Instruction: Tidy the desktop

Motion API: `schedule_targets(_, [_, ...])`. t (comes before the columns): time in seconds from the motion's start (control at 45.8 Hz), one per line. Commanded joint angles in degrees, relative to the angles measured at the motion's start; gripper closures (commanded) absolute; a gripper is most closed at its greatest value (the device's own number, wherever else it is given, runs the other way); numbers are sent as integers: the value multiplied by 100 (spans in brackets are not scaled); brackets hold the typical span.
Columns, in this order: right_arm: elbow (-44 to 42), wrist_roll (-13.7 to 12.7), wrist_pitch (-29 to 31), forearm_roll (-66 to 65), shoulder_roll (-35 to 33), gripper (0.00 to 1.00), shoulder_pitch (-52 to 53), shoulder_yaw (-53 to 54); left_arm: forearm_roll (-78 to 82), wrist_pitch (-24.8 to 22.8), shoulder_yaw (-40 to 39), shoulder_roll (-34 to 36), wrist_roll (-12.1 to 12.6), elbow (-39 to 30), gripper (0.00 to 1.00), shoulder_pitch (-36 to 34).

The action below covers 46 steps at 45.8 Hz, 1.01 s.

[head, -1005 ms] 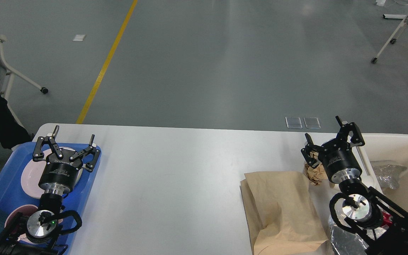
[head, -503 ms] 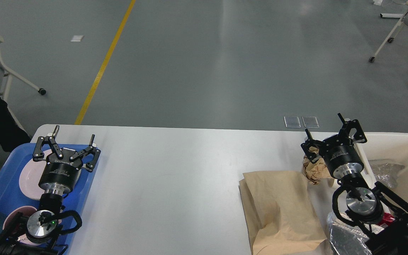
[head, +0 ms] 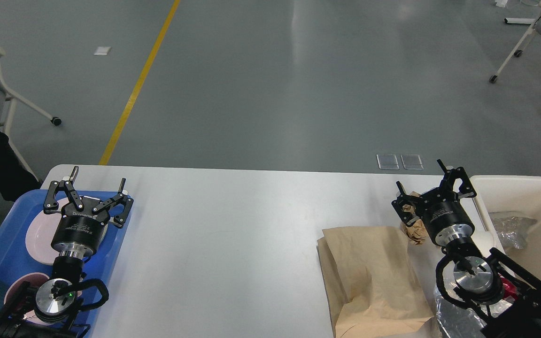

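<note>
Crumpled brown paper wad [head: 415,228] sits under the spread-fingered right gripper [head: 428,191]; closing off-centre could nudge it across the white desktop [head: 233,234].

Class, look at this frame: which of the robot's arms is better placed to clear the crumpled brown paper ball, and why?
The right. Its open right gripper hangs right over the crumpled paper ball, beside the cream bin. The left gripper hangs above the blue tray, across the desktop.

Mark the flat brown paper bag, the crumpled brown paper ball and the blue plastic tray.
Flat brown paper bag [head: 369,267], head view, middle of its face.
Crumpled brown paper ball [head: 415,231], head view, visible side.
Blue plastic tray [head: 5,234], head view, bare floor.
</note>
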Motion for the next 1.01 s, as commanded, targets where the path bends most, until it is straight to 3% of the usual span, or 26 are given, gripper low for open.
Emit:
schedule_targets(0.0, [27, -11, 78, 1, 11, 0, -18, -40, 0, 0, 0, 0, 2, 0, 4, 0])
schedule_targets(0.765, [-78, 68, 175, -43, 3, 0, 219, -66, 0, 0, 0, 0, 2, 0, 4, 0])
schedule_targets(0.983, [-8, 77, 421, 1, -577, 0, 605, -452, 0, 0, 9, 0, 2, 0, 4, 0])
